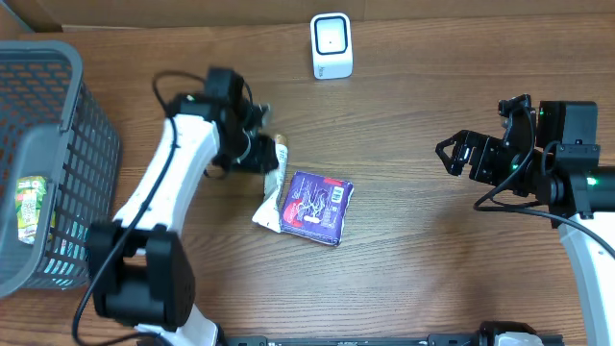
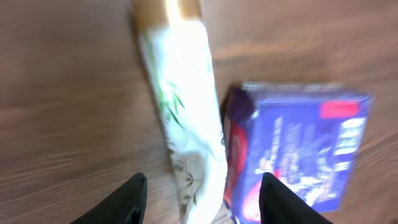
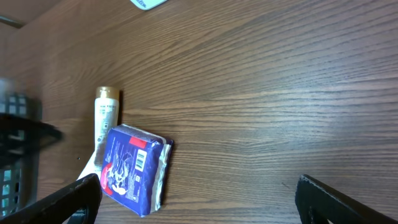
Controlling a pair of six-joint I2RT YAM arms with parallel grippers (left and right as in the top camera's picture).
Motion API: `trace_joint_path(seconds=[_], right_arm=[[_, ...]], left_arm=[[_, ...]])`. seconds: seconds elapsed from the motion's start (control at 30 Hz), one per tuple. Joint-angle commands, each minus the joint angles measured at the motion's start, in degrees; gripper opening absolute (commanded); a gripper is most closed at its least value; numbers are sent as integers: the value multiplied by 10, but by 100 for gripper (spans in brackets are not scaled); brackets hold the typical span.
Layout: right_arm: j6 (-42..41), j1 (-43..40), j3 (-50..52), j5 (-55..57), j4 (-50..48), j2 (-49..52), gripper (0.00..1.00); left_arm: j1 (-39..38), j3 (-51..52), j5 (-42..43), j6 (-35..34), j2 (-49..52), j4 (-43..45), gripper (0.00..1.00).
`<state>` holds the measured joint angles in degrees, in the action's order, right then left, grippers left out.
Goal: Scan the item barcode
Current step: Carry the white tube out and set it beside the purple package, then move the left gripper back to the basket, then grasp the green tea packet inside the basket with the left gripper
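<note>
Nearest us the purple pack [image 1: 315,208] lies flat on the counter [image 1: 432,269], its long axis running left to right with a slight tilt. Its barcode [image 1: 338,195] faces up at the right-hand end, beside a red label; the white lettering is too blurred for us to read. Touching its left edge is a white tube [image 1: 270,192] with a green leaf print. Its long axis runs near to far, gold cap at the far end, and we can make out no writing on it. The left hand [image 2: 204,180] is moving well above the tube, fingers partly apart and clear of it. Well off to the right, the right hand [image 1: 450,159] hangs wide and holds nothing. A grey basket [image 1: 58,106] stands at the left edge. Farthest back stands the white scanner [image 1: 332,45].
</note>
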<state>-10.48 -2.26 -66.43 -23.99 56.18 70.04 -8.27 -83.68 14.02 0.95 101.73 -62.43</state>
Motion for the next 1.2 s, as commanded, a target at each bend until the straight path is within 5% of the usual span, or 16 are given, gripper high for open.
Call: trace_joint_path(seconds=[0.0,0.23,0.37,0.5,0.8,1.17], right_arm=[[5,-2,-11,-1,-4,2,100],[5,-2,-11,-1,-3,2,100],[5,-2,-11,-1,-2,2,100],[5,-2,-11,-2,-1,2,100],[5,-2,-11,-7,-2,2,100],[5,-2,-11,-7,-1,2,100]], left_arm=[[0,-97,-63,-59,-54,-30,50],[2,-280,-202,-159,-117,-111,53],[24,-344,-285,-204,-156,-130,70],[102,-357,-346,-229,-193,-122,74],[361,-356,-277,-276,-169,-75,72],[425,-356,-302,-201,-92,-46,73]])
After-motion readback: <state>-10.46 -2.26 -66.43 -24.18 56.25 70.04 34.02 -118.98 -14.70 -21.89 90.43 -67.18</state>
